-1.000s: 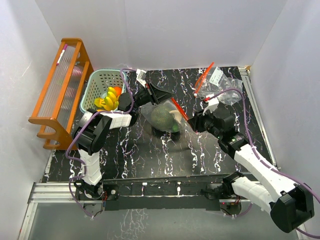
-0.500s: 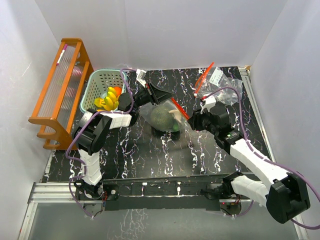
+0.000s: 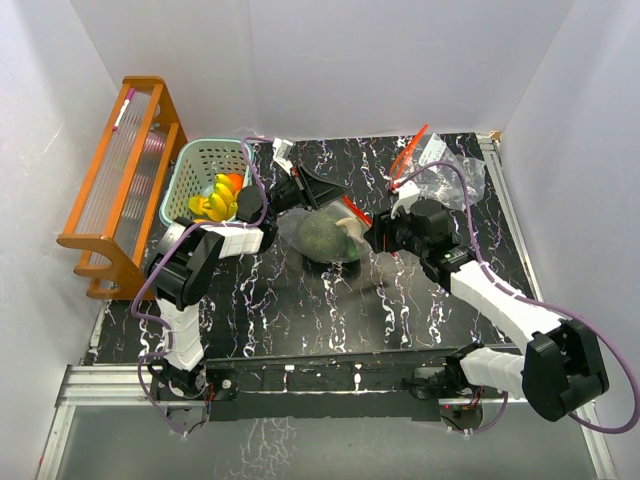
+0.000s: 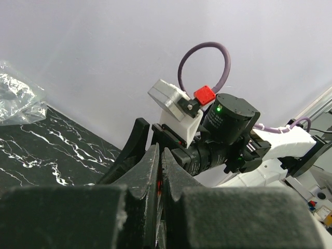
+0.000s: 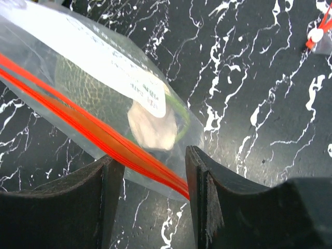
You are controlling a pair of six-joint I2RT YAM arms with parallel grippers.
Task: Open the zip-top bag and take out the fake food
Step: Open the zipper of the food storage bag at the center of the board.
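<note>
Zip-top bag (image 3: pixel 338 215) of clear, limp plastic with a red seal strip (image 5: pixel 119 148) hangs from the left gripper over the black marbled table (image 3: pixel 300 300), holding rounded green fake food (image 3: pixel 320 238). It looks light and slippery, best gripped at the seal lips. The left gripper (image 4: pixel 160 155) is pressed together, seemingly pinching the upper edge, while the right gripper (image 5: pixel 154 166) stands spread astride the strip.

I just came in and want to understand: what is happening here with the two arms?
Both arms work on a clear zip-top bag. The left gripper is shut on its top edge. The right gripper is open, jaws on either side of the red zip strip, not gripping it. A round green fake food is inside the bag; a banana bunch and an orange lie in the teal basket.
</note>
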